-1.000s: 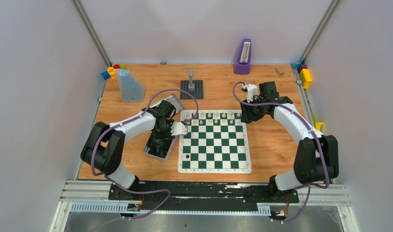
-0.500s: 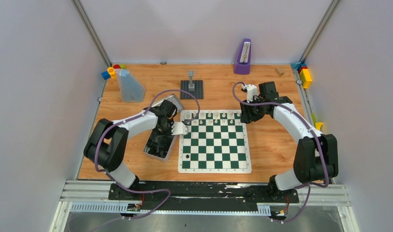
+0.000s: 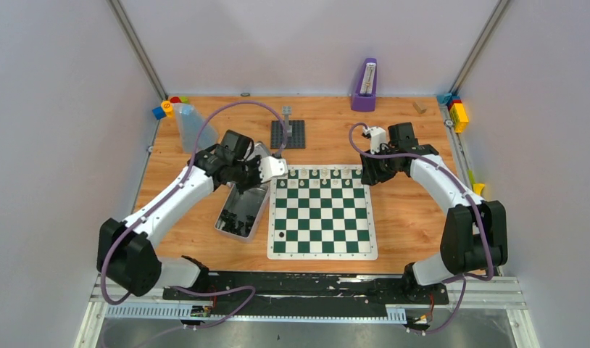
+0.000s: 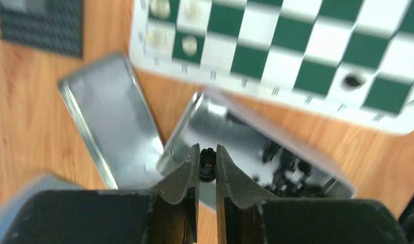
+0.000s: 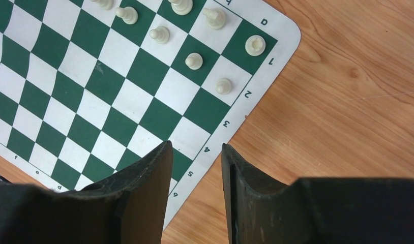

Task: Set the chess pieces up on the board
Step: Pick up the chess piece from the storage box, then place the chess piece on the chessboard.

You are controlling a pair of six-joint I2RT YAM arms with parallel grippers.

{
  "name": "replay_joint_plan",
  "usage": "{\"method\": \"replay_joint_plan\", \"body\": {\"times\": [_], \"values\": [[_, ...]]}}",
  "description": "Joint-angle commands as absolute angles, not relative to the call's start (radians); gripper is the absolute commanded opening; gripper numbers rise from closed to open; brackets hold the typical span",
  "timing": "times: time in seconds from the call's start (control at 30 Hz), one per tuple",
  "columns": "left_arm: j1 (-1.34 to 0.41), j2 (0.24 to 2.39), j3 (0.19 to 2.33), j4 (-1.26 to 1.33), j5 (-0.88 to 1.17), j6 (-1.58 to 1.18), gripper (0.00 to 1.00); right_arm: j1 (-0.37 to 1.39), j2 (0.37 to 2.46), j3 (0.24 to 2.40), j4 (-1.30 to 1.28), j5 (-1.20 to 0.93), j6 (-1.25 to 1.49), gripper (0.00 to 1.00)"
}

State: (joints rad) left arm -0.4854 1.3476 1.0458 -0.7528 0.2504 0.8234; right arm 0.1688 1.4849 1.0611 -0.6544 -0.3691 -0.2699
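The green and white board [image 3: 321,255] lies mid-table. Cream-white chess pieces [image 3: 325,174] stand on its two far rows, and they also show in the right wrist view [image 5: 194,60]. One black piece [image 3: 280,235] stands near the board's near left corner. My left gripper [image 4: 207,165] is shut on a black chess piece [image 4: 207,161] and holds it above the open silver tin [image 4: 245,127], which holds several black pieces [image 3: 240,216]. My right gripper [image 5: 197,152] is open and empty above the board's far right edge [image 3: 368,176].
The tin's lid [image 3: 257,154] lies behind the tin. A dark baseplate with a grey tower [image 3: 288,130], a purple box [image 3: 364,87], a clear container [image 3: 196,129], coloured bricks [image 3: 457,112] and a small wooden block [image 3: 420,107] stand along the back.
My left gripper has risen out of the tin and moved toward the table's far side, with a black piece in it. The right arm has not moved.
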Motion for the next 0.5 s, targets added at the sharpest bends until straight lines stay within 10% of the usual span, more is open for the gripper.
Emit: {"method": "replay_joint_plan", "body": {"times": [0.0, 0.47], "values": [[-0.555, 1.334, 1.148, -0.74, 0.569, 0.645, 0.19, 0.162, 1.484, 1.075, -0.642, -0.372, -0.27, 0.41], [-0.936, 1.679, 1.231, -0.031, 0.804, 0.2, 0.26, -0.038, 1.418, 1.093, -0.635, -0.45, -0.258, 0.4]]}}
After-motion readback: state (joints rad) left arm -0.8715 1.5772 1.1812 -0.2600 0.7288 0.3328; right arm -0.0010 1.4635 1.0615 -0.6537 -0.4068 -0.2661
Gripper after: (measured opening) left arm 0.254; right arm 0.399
